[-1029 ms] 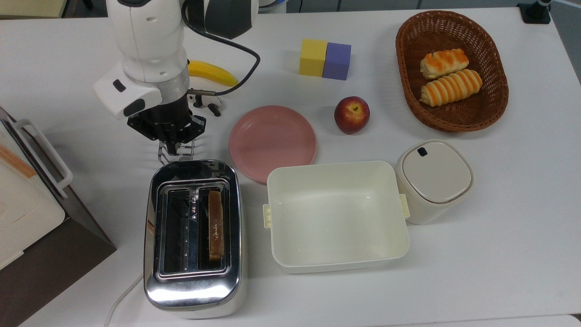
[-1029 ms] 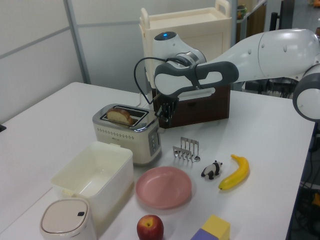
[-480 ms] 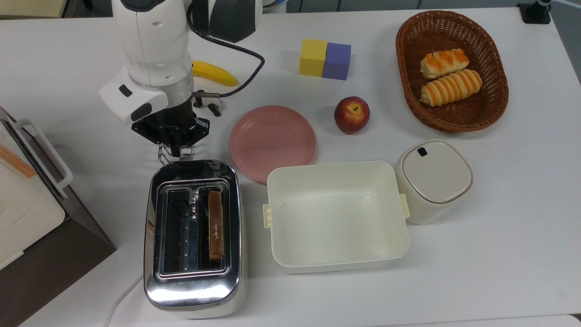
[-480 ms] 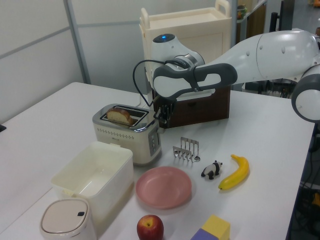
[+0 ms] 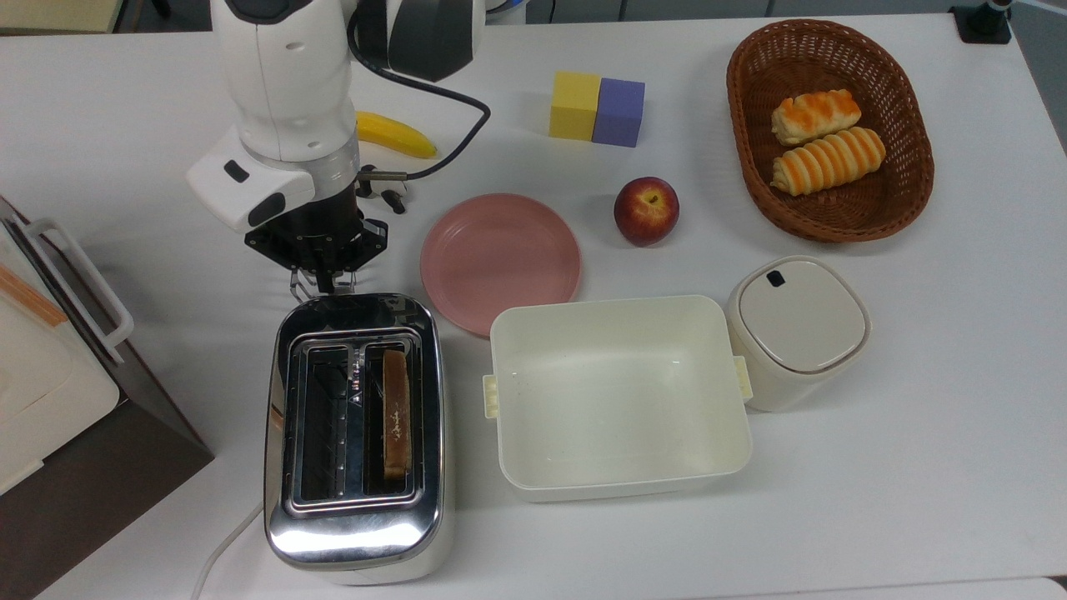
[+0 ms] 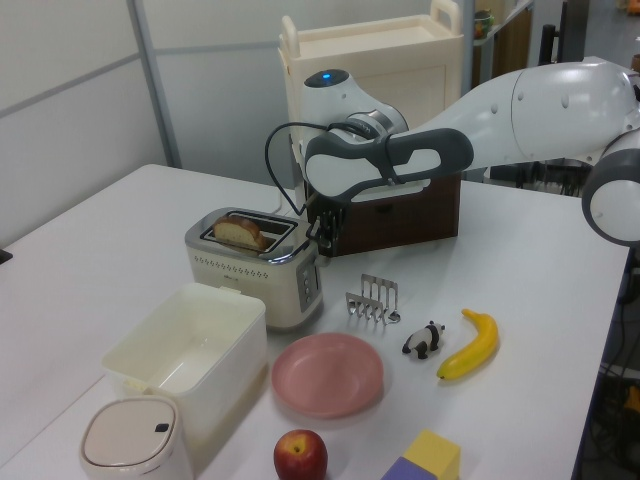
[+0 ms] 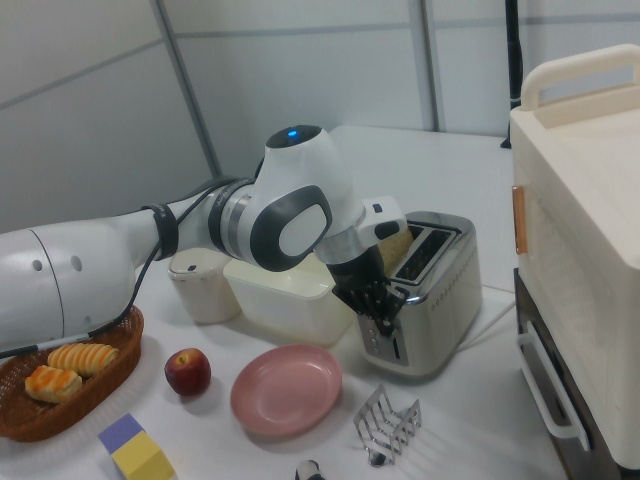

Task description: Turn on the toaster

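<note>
The chrome two-slot toaster [image 5: 354,433] stands at the top view's lower left with a slice of toast [image 5: 396,412] upright in one slot. In the left view the toaster [image 6: 255,262] shows its end panel with the controls facing the arm. My gripper [image 5: 323,279] hangs just off that end of the toaster, fingers shut and pointing down with nothing held. The left view has the gripper [image 6: 322,238] close to the top corner of the end panel. In the right view the gripper [image 7: 385,318] is right against the toaster [image 7: 430,290].
A wire toast rack [image 6: 372,298] stands beside the toaster's end, below the gripper. Close by are a pink plate [image 5: 500,258], cream tub [image 5: 617,400], lidded container [image 5: 798,329], apple [image 5: 646,210], banana [image 5: 396,135], panda toy [image 6: 424,340], two blocks [image 5: 596,108], bread basket [image 5: 750,158] and boxy appliance [image 5: 50,375].
The gripper has shifted a little toward the top view's right and closer to the toaster's end. The toaster and toast have not moved.
</note>
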Robot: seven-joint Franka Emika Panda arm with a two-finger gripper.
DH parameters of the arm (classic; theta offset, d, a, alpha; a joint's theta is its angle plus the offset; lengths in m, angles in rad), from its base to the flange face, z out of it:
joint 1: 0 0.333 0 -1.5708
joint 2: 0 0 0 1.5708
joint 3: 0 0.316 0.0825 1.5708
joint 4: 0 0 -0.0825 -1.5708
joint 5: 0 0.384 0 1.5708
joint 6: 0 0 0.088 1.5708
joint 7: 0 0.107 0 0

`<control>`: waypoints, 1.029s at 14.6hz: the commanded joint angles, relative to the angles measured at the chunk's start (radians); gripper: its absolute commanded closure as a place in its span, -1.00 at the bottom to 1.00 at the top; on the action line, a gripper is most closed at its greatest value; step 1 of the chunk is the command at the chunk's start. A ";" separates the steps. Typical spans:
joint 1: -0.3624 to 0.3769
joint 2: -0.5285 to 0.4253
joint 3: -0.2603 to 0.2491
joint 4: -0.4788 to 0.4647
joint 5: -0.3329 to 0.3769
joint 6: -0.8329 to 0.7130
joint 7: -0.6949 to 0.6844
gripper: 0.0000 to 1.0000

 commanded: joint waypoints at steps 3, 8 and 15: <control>0.008 0.006 0.005 -0.025 -0.010 0.061 -0.026 1.00; 0.011 0.003 0.017 -0.030 -0.013 0.058 -0.026 1.00; 0.006 0.005 0.017 -0.047 -0.014 0.061 -0.029 1.00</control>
